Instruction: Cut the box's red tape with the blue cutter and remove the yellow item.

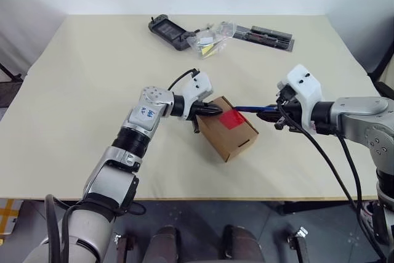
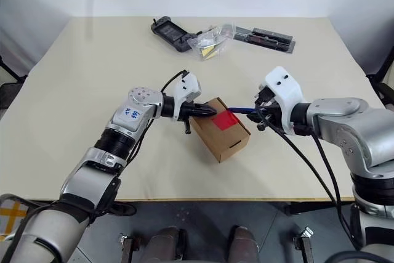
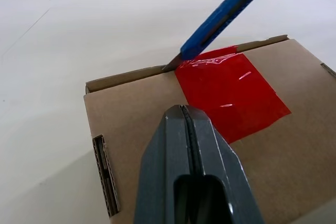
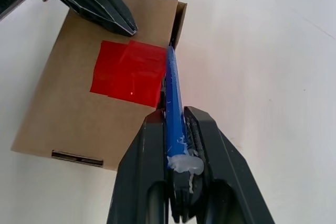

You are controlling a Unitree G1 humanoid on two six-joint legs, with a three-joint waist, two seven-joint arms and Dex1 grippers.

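Holding the box (image 1: 228,129) down near centre, your closed left gripper (image 1: 213,109) steadies it; your right gripper (image 1: 271,114) clamps the blue cutter (image 3: 226,17), tip at the uncut red tape's (image 3: 228,92) far edge. Yellow item unseen, presumably inside.

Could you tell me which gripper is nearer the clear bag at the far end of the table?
Left. The left gripper presses shut on the box, below the bag; the right gripper, holding the cutter, sits farther to the side.

yellow item hidden inside box (image 1: 229,129)
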